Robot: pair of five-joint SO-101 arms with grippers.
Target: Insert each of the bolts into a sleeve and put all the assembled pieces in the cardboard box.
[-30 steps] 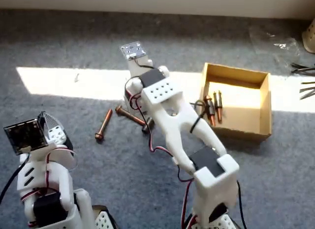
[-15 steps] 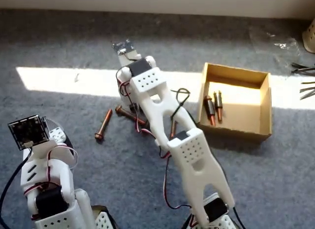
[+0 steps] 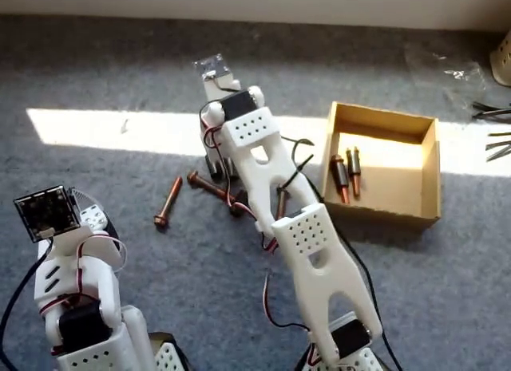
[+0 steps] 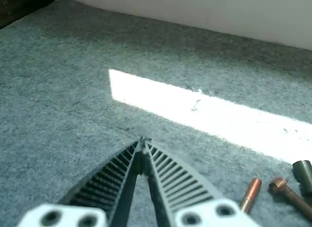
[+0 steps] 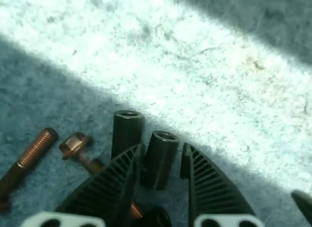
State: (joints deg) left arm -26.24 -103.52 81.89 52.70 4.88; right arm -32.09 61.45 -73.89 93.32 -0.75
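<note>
My right gripper is open, its fingers either side of a dark sleeve that stands on the grey carpet. A second sleeve stands just beside it. Close by are two copper bolts. The right arm stretches across the middle of the high view to this cluster. A third bolt peeks out beside the arm. The cardboard box holds two assembled pieces. My left gripper is shut and empty above bare carpet at the near left.
A bright strip of sunlight crosses the carpet. Loose dark tools and a plastic wrapper lie at the far right beyond the box. A pale wall runs along the back.
The right arm shifted a little and lowered slightly over the sleeves and bolts. The left arm shifted slightly and then stayed still.
</note>
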